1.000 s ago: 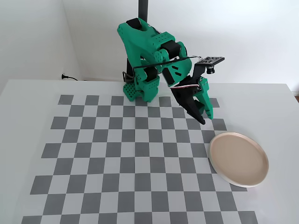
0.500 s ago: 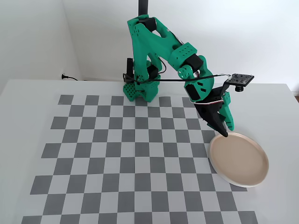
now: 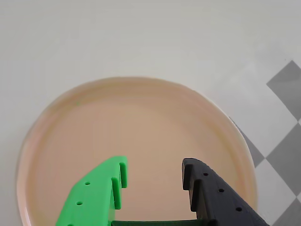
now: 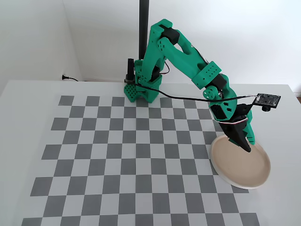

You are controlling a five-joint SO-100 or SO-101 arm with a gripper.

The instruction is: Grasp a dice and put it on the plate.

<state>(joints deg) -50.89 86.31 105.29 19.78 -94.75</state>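
Wrist view: your gripper (image 3: 153, 175) is hanging over the plate (image 3: 141, 122), jaws apart, gripping something.
You've swung it from the checkerboard (image 4: 117, 155) onto the plate within a second; dice isn't showing anywhere, possibly hidden, so you're likely carrying it.

Green arm (image 4: 178, 47) w/ black cable, green+black tool (image 3: 153, 175).

Wrist view close above plate (image 3: 141, 122) — fixed view high, front-on, sharing it
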